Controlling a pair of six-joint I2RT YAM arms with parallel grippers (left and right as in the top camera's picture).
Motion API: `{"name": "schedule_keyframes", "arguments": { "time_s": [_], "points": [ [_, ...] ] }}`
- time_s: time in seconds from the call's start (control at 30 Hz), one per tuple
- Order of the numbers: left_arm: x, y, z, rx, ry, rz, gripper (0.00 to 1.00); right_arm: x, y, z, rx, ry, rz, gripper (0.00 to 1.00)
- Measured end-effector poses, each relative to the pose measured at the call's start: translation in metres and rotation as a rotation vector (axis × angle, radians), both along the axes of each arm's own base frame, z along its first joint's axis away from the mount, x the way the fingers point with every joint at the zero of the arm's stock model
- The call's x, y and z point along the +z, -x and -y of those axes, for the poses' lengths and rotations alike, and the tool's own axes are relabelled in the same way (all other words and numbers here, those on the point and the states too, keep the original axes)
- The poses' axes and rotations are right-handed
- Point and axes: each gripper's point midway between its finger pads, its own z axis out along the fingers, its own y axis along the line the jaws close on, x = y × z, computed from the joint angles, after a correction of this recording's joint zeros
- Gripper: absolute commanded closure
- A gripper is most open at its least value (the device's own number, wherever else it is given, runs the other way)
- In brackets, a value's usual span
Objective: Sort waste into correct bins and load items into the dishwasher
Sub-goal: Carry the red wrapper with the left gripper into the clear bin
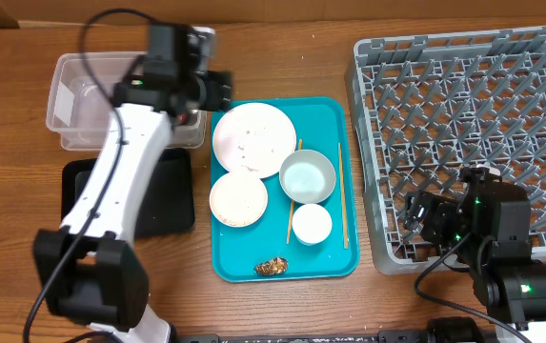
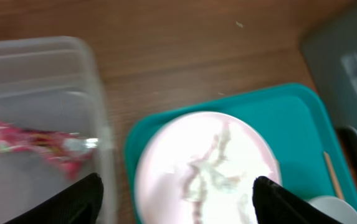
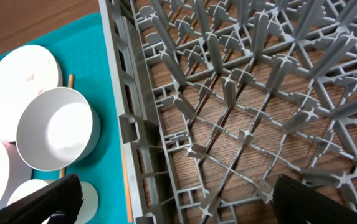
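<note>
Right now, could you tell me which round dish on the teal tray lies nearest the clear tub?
The large flat plate at the tray's far-left corner; the two bowls and the cup sit farther from the clear tub.

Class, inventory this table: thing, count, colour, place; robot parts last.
Rectangular plastic tub: one, clear, left.
Crinkled snack wrapper: one, red, in tub.
Shallow rectangular tray: one, black, beside tub.
Plastic serving tray: one, teal, centre.
Round plate: one, pinkish-white, teal tray.
Small bowls: two, pale, teal tray.
Cup: one, white, teal tray.
Wooden chopsticks: two, tan, teal tray.
Food scrap: one, brown, teal tray.
Lattice dish rack: one, grey, right.
Left gripper, right gripper: two, black, open; by tub, over rack.
</note>
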Motion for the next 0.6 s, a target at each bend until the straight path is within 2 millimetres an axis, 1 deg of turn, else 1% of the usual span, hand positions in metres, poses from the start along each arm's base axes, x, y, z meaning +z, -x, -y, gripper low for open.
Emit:
{"name": "schedule_keyframes", "arguments": {
  "time_s": [0.03,0.1,0.17,0.2,0.27,0.3,0.37,0.47,0.5,0.53,0.57,0.6],
  "points": [
    [-0.007,0.003,0.014,-0.033,0.003,-0.017,0.18,0.0,0.0,0.0,0.001,0.001,-0.001,0.0],
    [-0.02,0.006,0.031,-0.07,0.004,-0.047,0.17,0.0,0.0,0.0,0.001,0.0,0.0,0.0],
    [-0.04,0.01,0.049,-0.11,-0.002,-0.09,0.17,0.0,0.0,0.0,0.001,0.0,-0.001,0.0],
    [-0.054,0.012,0.057,-0.127,-0.007,-0.119,0.18,0.0,0.0,0.0,0.001,0.0,-0.001,0.0],
    [-0.077,0.015,0.067,-0.149,-0.018,-0.168,0.17,0.0,0.0,0.0,0.001,0.0,0.0,0.0],
    [-0.091,0.018,0.072,-0.16,-0.027,-0.199,0.17,0.0,0.0,0.0,0.001,0.0,-0.001,0.0],
    [-0.113,0.022,0.078,-0.173,-0.04,-0.245,0.19,0.0,0.0,0.0,0.001,0.0,-0.001,0.0],
    [-0.14,0.028,0.085,-0.19,-0.059,-0.301,0.31,0.0,0.0,0.0,0.001,0.0,-0.001,0.0],
    [-0.147,0.03,0.086,-0.193,-0.067,-0.315,0.39,0.0,0.0,0.0,0.001,0.0,-0.001,0.0],
    [-0.153,0.032,0.086,-0.193,-0.071,-0.328,0.52,0.0,0.0,0.0,0.001,0.0,-0.001,0.0],
    [-0.157,0.033,0.085,-0.191,-0.075,-0.338,0.63,0.0,0.0,0.0,0.001,0.0,-0.001,0.0],
    [-0.159,0.033,0.085,-0.189,-0.076,-0.342,0.78,0.0,0.0,0.0,0.001,0.0,-0.001,0.0]
  ]
}}
